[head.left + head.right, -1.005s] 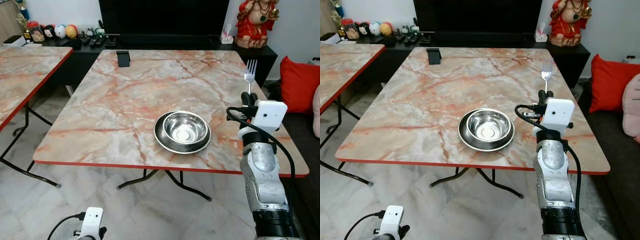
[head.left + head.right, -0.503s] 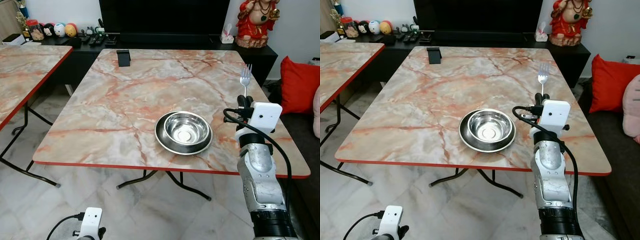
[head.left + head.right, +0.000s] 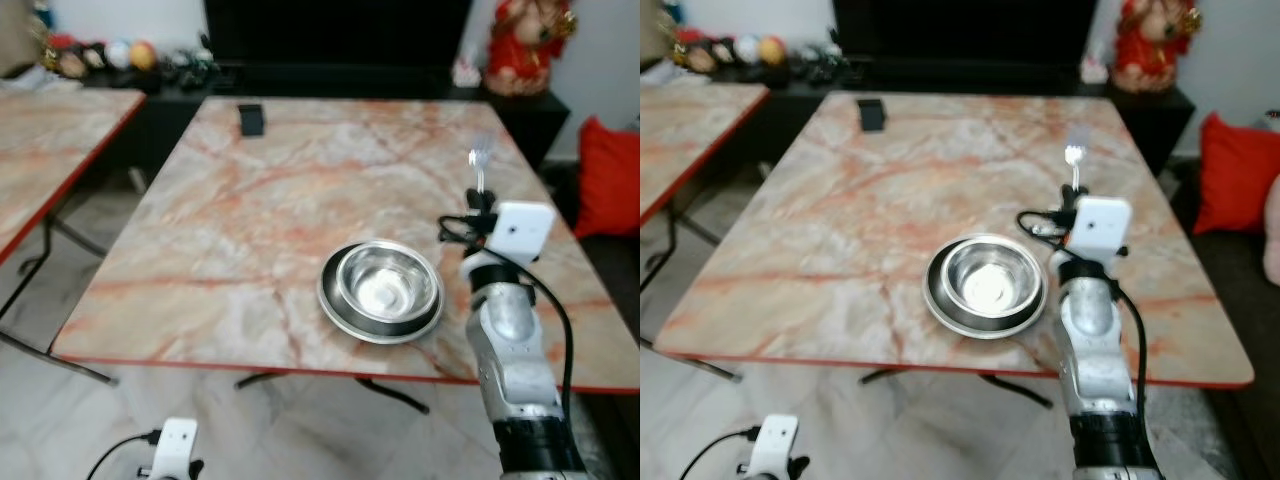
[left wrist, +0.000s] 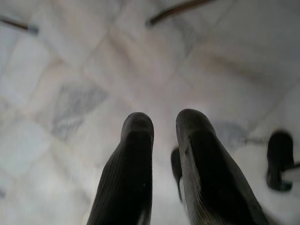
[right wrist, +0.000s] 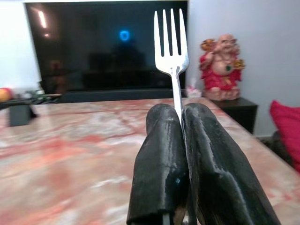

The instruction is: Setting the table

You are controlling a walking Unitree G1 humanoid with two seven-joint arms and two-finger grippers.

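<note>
Left eye view, blurred: right gripper [image 3: 479,200] is raised over the right side of the marble table [image 3: 250,200], clamped on a fork [image 3: 479,165] that stands upright, tines up. The fork sits above the table, just right of the steel bowl [image 3: 385,283]. Bowl rests in a steel plate [image 3: 335,312] near the front edge, right of centre. A small black object [image 3: 251,119] sits at the far left part of the table. A 2nd marble table [image 3: 50,140] stands to the left. A red cushion [image 3: 610,175] is at the right edge, a red figurine [image 3: 525,45] on the dark cabinet behind. Left arm hangs idle low over the floor, its white wrist camera [image 3: 172,448] at the bottom.

Right eye view: same layout. Fork [image 3: 1076,162] upright above the white wrist camera [image 3: 1100,225], bowl [image 3: 990,282] just left of the right arm.

Left wrist view: left gripper [image 4: 164,124] points down at the pale tiled floor [image 4: 84,70]; 2 black fingers [image 4: 136,154] sit narrow, a small gap between the tips, holding nothing.

Right wrist view: 2 fingers [image 5: 164,154] pressed together on the fork handle, 4 tines [image 5: 170,37] up, table surface below, dark TV screen [image 5: 93,47] and figurine [image 5: 220,65] beyond.
</note>
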